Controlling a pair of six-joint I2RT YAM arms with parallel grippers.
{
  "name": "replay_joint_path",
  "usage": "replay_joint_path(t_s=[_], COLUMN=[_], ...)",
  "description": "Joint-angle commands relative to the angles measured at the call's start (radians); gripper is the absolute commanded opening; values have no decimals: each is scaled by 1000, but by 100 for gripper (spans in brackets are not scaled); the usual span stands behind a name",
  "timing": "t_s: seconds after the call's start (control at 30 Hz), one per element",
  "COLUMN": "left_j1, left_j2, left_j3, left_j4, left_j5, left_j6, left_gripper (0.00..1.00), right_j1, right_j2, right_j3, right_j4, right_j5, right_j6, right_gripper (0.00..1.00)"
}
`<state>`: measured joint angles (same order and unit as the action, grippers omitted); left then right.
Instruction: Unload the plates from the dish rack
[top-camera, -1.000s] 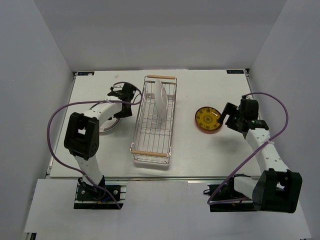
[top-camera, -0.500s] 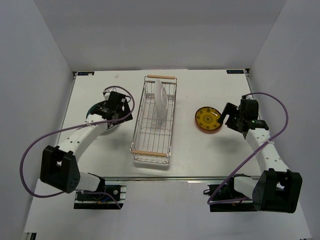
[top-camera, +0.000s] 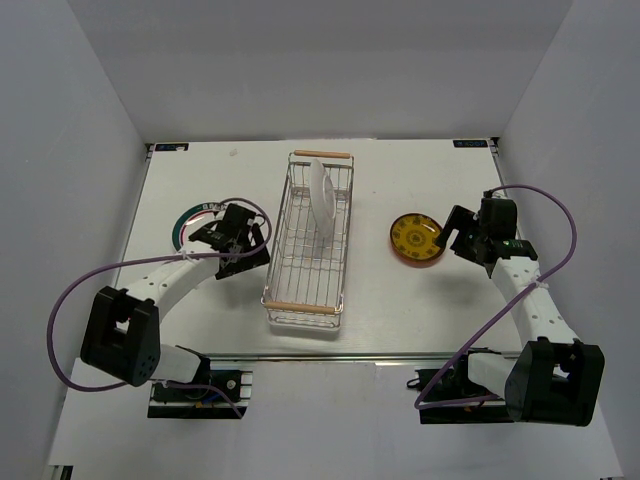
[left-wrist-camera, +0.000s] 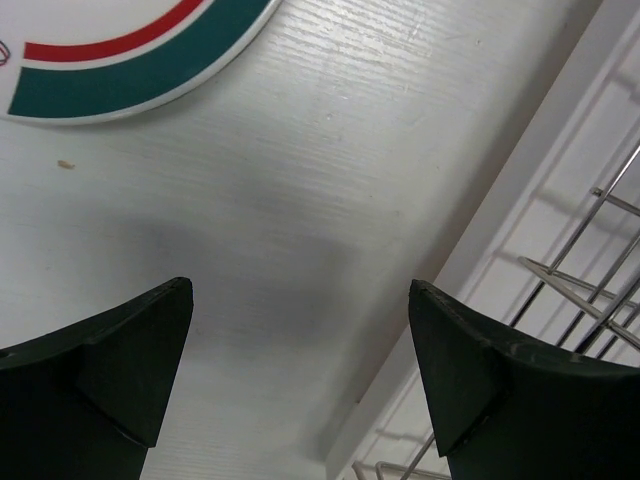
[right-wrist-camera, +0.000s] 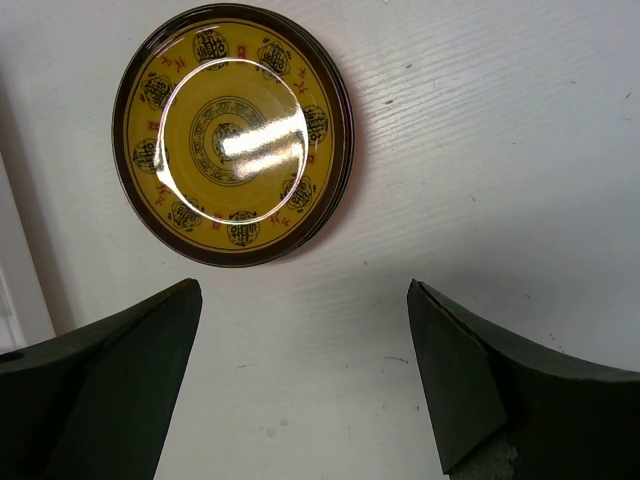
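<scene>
The dish rack (top-camera: 305, 262) stands in the middle of the table with one white plate (top-camera: 322, 196) upright in its far half. A white plate with a dark-green rim (top-camera: 190, 215) lies flat on the table left of the rack; its green and red rim shows in the left wrist view (left-wrist-camera: 130, 70). My left gripper (top-camera: 243, 243) is open and empty, low over bare table between that plate and the rack's wires (left-wrist-camera: 590, 260). A yellow patterned plate (top-camera: 416, 240) lies flat right of the rack. My right gripper (top-camera: 457, 235) is open and empty just right of it (right-wrist-camera: 232, 135).
The table's white surface (top-camera: 400, 180) is boxed in by grey walls at the left, back and right. Purple cables loop from both arms. The rack's near wooden handle (top-camera: 300, 307) is close to the table's front edge.
My left arm has swung its elbow left and its gripper has come nearer, off the green-rimmed plate, which now shows more fully on the table. The right arm has not moved.
</scene>
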<state>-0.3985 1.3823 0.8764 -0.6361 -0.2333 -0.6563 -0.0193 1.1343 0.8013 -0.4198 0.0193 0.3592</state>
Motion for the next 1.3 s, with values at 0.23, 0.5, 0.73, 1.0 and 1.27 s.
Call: replay_joint_path(t_s=[0.23,0.5,0.73,1.0,1.27], left_j1=[-71,-111,-151,-160,-134], left_j2=[-28,-32,-20,-35,-65], left_j3=[-51,-50,-13,4,296], left_j4=[68,72,12,-42,-345], left_j5=[92,89,23,-39,-345], left_j6=[-62,-95,-121,-137,-201], left_gripper=[98,98,98,98,98], right_j1=[-2,-2,-1,-2,-2], right_j2=[10,12,12,12,10], right_j3=[3,3,1,4,6], right_j4=[-2,0,0,-5,-7], right_j5=[-1,-9,-4,-7,-7], right_j6=[-5,-5,-5,-5,-8], right_gripper=[89,89,89,89,89])
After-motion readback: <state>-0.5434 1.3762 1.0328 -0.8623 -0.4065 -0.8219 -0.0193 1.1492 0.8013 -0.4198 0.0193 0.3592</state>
